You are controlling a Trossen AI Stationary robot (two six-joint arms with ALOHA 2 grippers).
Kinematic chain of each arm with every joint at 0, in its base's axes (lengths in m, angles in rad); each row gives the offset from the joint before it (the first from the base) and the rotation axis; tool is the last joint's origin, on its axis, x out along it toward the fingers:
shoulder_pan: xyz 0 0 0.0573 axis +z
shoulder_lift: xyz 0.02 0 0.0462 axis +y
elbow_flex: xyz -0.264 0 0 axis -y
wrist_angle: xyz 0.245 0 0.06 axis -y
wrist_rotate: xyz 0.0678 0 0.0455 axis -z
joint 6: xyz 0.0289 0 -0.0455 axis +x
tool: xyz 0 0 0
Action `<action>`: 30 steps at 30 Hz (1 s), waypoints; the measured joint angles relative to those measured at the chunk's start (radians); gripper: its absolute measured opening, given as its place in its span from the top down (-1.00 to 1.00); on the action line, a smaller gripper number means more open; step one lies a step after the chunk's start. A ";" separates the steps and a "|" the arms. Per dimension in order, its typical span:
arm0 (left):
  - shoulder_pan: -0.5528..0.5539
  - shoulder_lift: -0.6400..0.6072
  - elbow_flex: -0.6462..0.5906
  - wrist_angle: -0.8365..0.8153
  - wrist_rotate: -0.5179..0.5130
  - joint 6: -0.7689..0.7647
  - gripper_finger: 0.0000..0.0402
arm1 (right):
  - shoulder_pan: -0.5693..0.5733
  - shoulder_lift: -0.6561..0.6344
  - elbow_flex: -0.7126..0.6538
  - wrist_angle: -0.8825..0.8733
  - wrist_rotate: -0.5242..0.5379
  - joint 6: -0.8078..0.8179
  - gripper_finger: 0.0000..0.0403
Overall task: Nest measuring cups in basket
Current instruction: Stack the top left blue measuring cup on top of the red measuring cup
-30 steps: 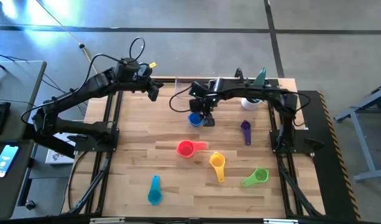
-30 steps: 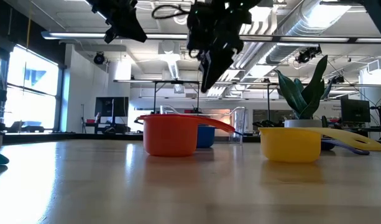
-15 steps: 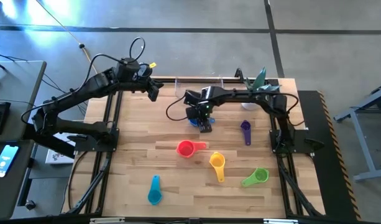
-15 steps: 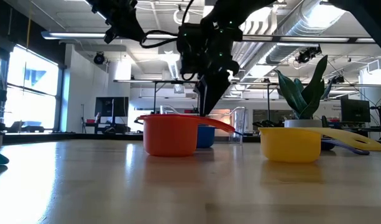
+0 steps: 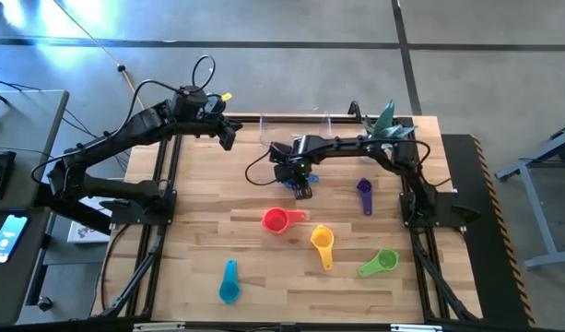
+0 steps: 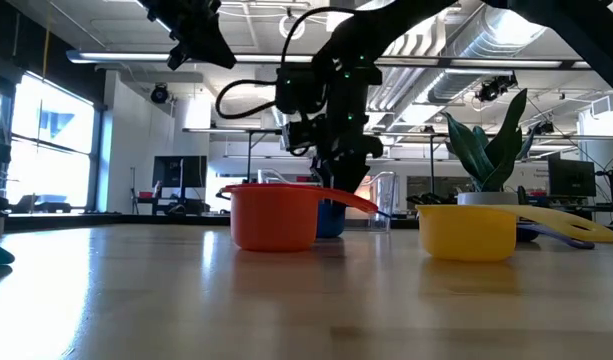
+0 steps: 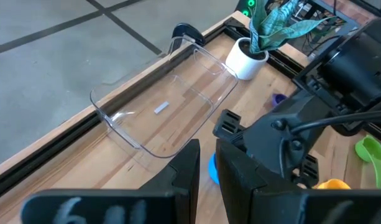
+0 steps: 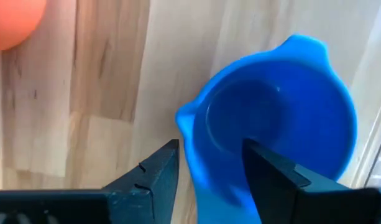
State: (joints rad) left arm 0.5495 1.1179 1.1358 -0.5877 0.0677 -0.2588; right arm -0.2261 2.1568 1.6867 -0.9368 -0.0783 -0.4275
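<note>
1. Just beside the basket (image 5: 294,124), on its side toward the table's middle, we see the right gripper (image 8: 206,165) lowered over the blue cup (image 8: 283,118).
2. We see its fingers parted, one (image 8: 154,174) outside the cup's rim and the other (image 8: 271,171) inside the bowl, not yet closed on it.
3. We find the basket, clear and rectangular, at the far edge of the table (image 5: 199,240), with a small white plant pot (image 7: 247,57) beside one of its ends.
4. Farther from the basket than the blue cup, we see the red cup (image 5: 276,219), the yellow cup (image 5: 322,242), the green cup (image 5: 382,262), the purple cup (image 5: 364,189) and the teal cup (image 5: 229,285) spread on the wood.
5. We see the left gripper (image 7: 206,165) raised near the basket's other end, fingers nearly together and empty.
</note>
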 joint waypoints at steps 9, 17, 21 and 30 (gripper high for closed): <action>0.000 0.000 0.000 0.000 0.000 0.000 0.78 | 0.001 0.004 0.000 -0.007 0.000 0.007 0.72; 0.000 0.000 0.000 -0.051 0.000 0.000 0.78 | 0.029 -0.006 0.003 -0.034 0.053 0.050 0.93; 0.000 0.000 0.000 -0.084 0.000 0.000 0.78 | 0.057 -0.023 0.033 -0.080 0.072 0.053 0.98; 0.000 0.000 0.000 -0.151 0.091 0.019 0.78 | 0.150 -0.036 0.159 -0.104 0.075 0.109 0.98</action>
State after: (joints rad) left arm 0.5495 1.1183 1.1358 -0.7386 0.1584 -0.2402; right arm -0.0764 2.1204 1.8457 -1.0410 -0.0032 -0.3185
